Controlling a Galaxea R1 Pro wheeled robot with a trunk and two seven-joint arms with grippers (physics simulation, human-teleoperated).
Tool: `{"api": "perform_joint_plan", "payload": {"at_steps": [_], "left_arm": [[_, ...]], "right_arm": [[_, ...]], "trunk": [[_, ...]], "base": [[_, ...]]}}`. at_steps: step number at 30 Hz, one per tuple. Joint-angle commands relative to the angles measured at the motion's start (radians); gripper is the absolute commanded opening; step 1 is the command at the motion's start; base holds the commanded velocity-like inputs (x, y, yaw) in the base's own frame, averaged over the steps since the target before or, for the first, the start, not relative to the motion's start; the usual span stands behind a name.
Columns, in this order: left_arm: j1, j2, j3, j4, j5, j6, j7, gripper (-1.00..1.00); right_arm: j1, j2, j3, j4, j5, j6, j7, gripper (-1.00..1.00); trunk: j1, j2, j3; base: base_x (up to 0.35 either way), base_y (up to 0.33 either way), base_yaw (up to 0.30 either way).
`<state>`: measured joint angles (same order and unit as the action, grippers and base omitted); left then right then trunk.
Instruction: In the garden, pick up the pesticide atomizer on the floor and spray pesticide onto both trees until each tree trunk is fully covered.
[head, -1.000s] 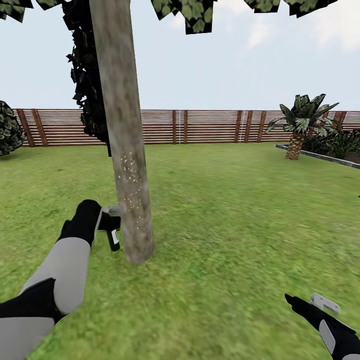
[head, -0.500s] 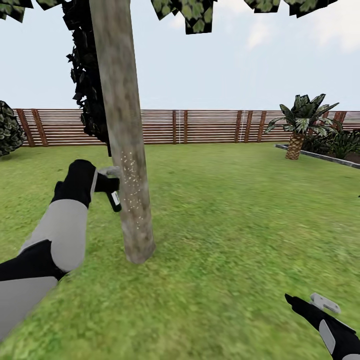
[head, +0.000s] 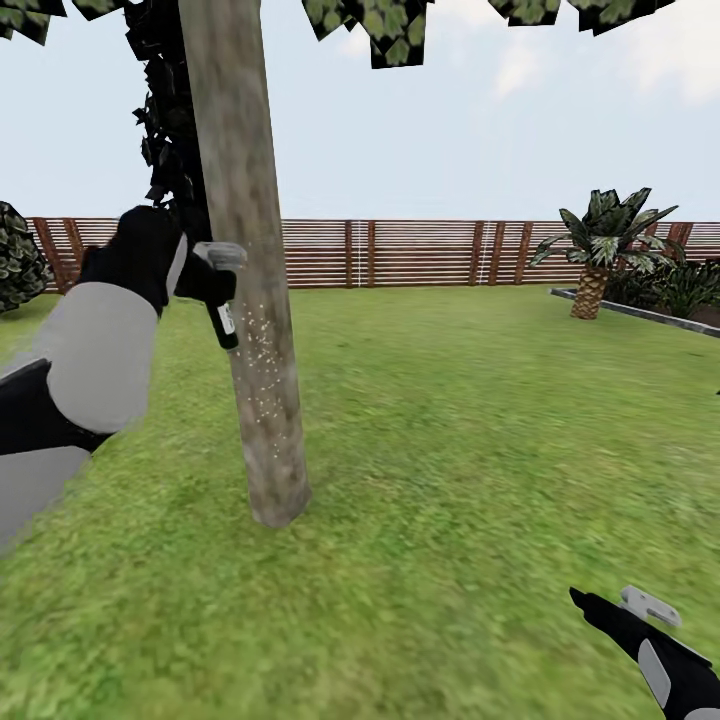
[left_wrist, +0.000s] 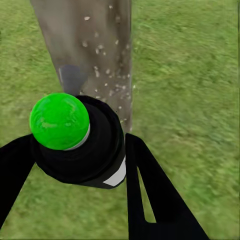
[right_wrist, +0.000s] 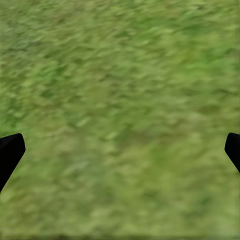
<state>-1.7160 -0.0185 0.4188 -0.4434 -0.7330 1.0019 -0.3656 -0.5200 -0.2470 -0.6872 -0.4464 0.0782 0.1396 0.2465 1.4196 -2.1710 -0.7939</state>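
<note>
Left claw (head: 215, 285) grips white-labelled atomizer (head: 224, 322) beside trunk (head: 250, 300)

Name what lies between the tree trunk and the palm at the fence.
In the head view, only bare lawn lies between the tree trunk and the palm; the fence runs behind.

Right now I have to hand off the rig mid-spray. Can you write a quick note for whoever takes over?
Left gripper: shut on the pesticide atomizer, raised beside the tree trunk, nozzle end towards the bark.
Right gripper: open, idle, low over the lawn.
Done: atomizer is picked up; pale spray specks dot the trunk's middle section.
Left: upper and lower trunk look unspeckled, so coverage seems partial; the far side is hidden. Finish this trunk, then spray the second tree.
</note>
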Motion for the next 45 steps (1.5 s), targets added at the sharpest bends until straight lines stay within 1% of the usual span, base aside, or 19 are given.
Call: {"api": "perform_joint_plan", "payload": {"at_steps": [1,4,6,8,12,17,20,23,25,26,27,28,30,32,33,35,38,40,45], "left_arm": [[-0.021,0.0,0.0,0.016,-0.007,0.0,0.0,-1.0],[-0.096,0.001,0.0,0.078,-0.012,0.0,0.0,-1.0],[-0.128,0.002,0.001,0.108,-0.012,0.0,0.0,-1.0],[-0.144,0.003,0.001,0.121,-0.013,0.0,0.0,-1.0],[-0.153,0.003,0.002,0.146,-0.014,0.0,0.0,-1.0],[-0.154,0.006,0.002,0.245,-0.015,0.0,0.001,-1.0],[-0.154,0.008,0.002,0.275,-0.015,0.0,0.001,-1.0],[-0.154,0.016,0.002,0.282,-0.016,0.0,0.001,-1.0],[-0.154,0.036,0.001,0.283,-0.02,0.0,0.001,-1.0],[-0.154,0.045,-0.004,0.284,-0.035,0.0,0.001,-1.0],[-0.154,0.048,-0.006,0.284,-0.043,0.0,0.001,-1.0],[-0.154,0.052,-0.013,0.284,-0.062,0.0,0.001,-1.0],[-0.154,0.059,-0.029,0.284,-0.124,0.0,0.001,-1.0],[-0.154,0.066,-0.033,0.283,-0.156,0.0,0.001,-1.0],[-0.154,0.077,-0.034,0.281,-0.166,0.0,0.001,-1.0],[-0.154,0.091,-0.035,0.277,-0.172,0.0,0.001,-1.0],[-0.154,0.099,-0.035,0.245,-0.174,0.0,0.001,-1.0],[-0.154,0.1,-0.035,0.2,-0.175,0.0,0.0,-1.0],[-0.154,0.1,-0.032,0.176,-0.173,0.0,0.0,-1.0]], "right_arm": [[0.0,0.0,0.0,0.0,0.0,0.0,0.0,1.0],[0.0,0.0,0.0,-0.001,0.0,0.0,0.0,1.0],[0.0,0.0,0.0,0.0,0.0,0.0,0.0,1.0],[0.0,0.0,0.0,0.0,0.0,0.0,0.0,1.0],[0.0,0.0,0.0,0.0,0.0,0.0,-0.001,1.0],[0.0,0.0,0.0,0.0,0.0,0.0,0.0,1.0],[0.0,0.0,0.0,0.0,0.0,0.0,0.0,1.0],[0.0,0.0,0.0,0.0,0.0,0.0,0.0,1.0],[0.0,0.0,0.0,-0.001,0.001,0.0,-0.001,1.0],[0.0,0.0,0.0,-0.001,0.001,0.0,-0.001,1.0],[0.0,0.0,0.0,-0.001,0.001,0.0,-0.001,1.0],[0.0,0.0,0.0,-0.001,0.001,0.0,-0.001,1.0],[0.0,0.0,0.0,-0.001,0.0,0.0,-0.001,1.0],[0.0,0.0,0.0,-0.001,0.001,0.0,-0.001,1.0],[0.0,0.0,0.0,0.0,0.001,0.0,-0.001,1.0],[0.0,0.0,0.0,0.0,0.001,0.0,-0.002,1.0],[0.0,0.0,0.0,0.0,0.001,0.0,-0.002,1.0],[0.0,0.0,0.0,0.0,0.001,0.0,-0.003,1.0],[0.0,0.0,0.0,0.0,0.001,0.0,-0.003,1.0]], "trunk": [[0.0,0.0,0.0],[0.0,0.0,0.0],[0.0,0.0,0.0],[0.0,0.0,0.0],[0.0,0.0,0.0],[0.0,0.0,0.0],[0.0,0.0,0.0],[0.0,0.0,0.0],[0.0,0.0,0.0],[0.0,0.0,0.0],[0.0,0.0,0.0],[0.0,0.0,0.0],[0.0,0.0,0.0],[0.0,0.0,0.0],[0.0,0.0,0.0],[0.0,0.0,0.0],[0.0,0.0,0.0],[0.0,0.0,0.0],[0.0,0.0,0.0]], "base": [[0.0,0.0,0.0],[0.0,0.0,0.0],[0.0,0.0,0.0],[0.0,0.0,0.0],[0.0,0.0,0.0],[0.0,0.0,-0.003],[0.0,0.0,-0.099],[0.0,0.0,-0.205],[0.0,0.0,-0.065],[0.0,0.0,-0.026],[0.0,0.0,-0.021],[0.0,0.0,-0.013],[0.0,0.0,-0.005],[0.0,0.0,-0.002],[0.0,0.0,0.0],[0.0,0.0,0.0],[0.0,0.0,0.0],[0.0,0.0,0.0],[0.0,0.0,0.0]]}}
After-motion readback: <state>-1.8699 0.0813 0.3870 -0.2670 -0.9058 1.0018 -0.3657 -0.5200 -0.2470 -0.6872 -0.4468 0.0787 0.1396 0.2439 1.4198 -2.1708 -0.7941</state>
